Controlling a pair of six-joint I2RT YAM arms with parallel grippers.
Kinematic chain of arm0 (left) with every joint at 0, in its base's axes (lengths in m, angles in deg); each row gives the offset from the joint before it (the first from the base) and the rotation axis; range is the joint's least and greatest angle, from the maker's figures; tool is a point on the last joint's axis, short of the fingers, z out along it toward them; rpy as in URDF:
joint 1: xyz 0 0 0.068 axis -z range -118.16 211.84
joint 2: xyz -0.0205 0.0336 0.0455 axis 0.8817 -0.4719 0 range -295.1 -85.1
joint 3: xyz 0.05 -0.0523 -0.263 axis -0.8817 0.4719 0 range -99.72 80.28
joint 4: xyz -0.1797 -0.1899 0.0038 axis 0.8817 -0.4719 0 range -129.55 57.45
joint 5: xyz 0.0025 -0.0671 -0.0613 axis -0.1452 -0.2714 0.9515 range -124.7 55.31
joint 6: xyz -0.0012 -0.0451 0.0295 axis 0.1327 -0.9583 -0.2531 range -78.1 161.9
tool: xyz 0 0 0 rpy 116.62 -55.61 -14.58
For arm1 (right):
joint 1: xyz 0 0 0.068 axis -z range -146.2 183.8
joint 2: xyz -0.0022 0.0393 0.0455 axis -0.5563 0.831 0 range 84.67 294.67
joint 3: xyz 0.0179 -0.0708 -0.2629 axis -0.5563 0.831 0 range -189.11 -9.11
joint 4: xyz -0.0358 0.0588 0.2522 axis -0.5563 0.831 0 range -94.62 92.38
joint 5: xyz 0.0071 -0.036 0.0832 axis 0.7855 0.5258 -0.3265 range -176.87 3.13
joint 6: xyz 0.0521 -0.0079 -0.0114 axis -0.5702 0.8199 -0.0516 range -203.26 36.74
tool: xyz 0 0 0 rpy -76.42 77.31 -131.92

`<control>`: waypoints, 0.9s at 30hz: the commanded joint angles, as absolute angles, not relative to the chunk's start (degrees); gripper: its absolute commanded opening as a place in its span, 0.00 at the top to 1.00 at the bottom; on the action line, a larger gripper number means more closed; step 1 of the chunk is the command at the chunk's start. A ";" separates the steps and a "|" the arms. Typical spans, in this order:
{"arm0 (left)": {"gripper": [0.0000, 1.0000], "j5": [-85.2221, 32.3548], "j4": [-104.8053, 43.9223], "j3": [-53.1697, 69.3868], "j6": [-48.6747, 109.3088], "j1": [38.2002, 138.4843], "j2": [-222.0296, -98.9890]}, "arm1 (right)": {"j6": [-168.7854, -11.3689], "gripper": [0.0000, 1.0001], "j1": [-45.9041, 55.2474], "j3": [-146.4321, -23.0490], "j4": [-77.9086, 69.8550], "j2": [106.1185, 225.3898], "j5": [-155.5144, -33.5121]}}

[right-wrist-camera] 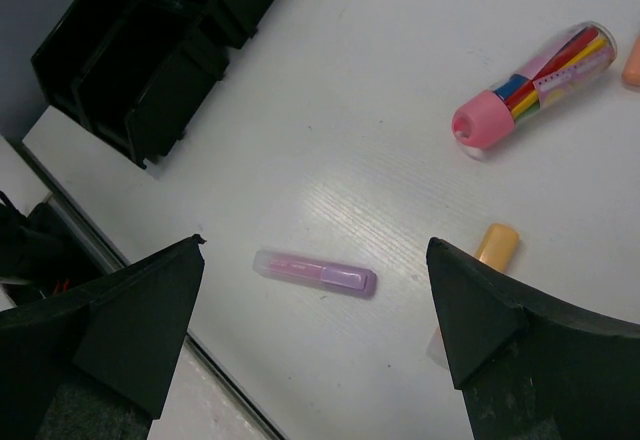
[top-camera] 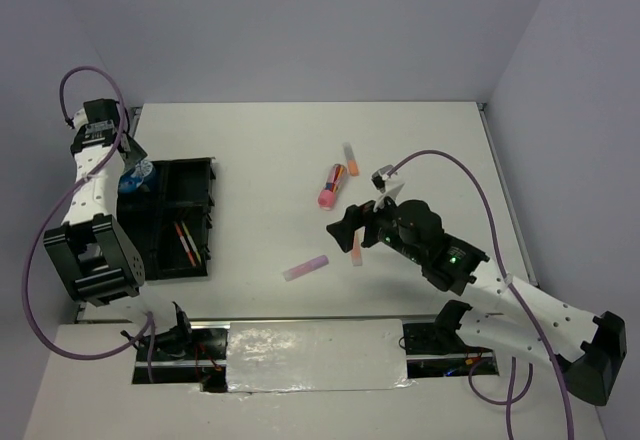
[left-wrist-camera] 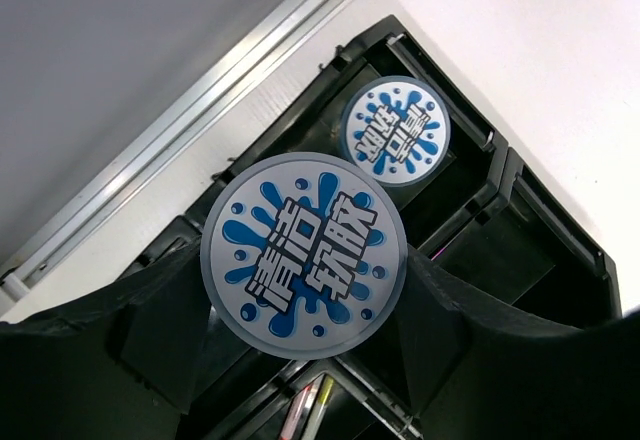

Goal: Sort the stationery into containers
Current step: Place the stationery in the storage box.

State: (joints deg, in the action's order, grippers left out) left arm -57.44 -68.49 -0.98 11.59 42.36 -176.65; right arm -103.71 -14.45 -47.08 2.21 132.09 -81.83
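The white table (top-camera: 270, 140) carries everything. The black tray (top-camera: 190, 175) lies straight beneath the left gripper (left-wrist-camera: 306, 295) and far out past the right gripper (right-wrist-camera: 315, 243), at the top left corner of the right wrist view.

The left gripper's jaws are clamped on the sides of a round blue-white roll (left-wrist-camera: 303, 250), one finger (left-wrist-camera: 150, 330) against each edge, holding it flat above the tray. A second roll (left-wrist-camera: 396, 132) with the same print lies in a compartment beyond the fingertips, apart from the held one. Only the left wrist view shows this second roll and the print clearly. In the top view the held roll is just a blue-white patch at the wrist.

The right gripper's jaws stand wide apart, empty and touching nothing. A clear tube (right-wrist-camera: 530, 85) with a pink cap lies well beyond the fingertips. The right wrist view shows coloured pens inside it, while the top view shows them less clearly. A lilac stick (right-wrist-camera: 315, 272) lies on the table below, between the two fingers. An orange stick (right-wrist-camera: 495, 245) lies just beside one finger (right-wrist-camera: 490, 330). In the top view the gripper partly covers it. A pale stick (top-camera: 351, 158) with an orange end lies past the tube.

Two thin pens (top-camera: 185, 243) rest in a tray compartment nearer the left arm's base than its gripper.
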 commanded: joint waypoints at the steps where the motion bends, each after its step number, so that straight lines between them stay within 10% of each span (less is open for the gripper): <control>1: 1.00 -56.14 -63.84 -2.25 10.35 41.98 -177.56 | -102.78 0.00 -14.10 -46.37 -1.20 130.38 -83.36; 27: 1.00 -58.78 -60.40 0.21 6.56 44.26 -181.69 | -102.07 0.00 -11.82 -45.58 -1.72 130.99 -85.99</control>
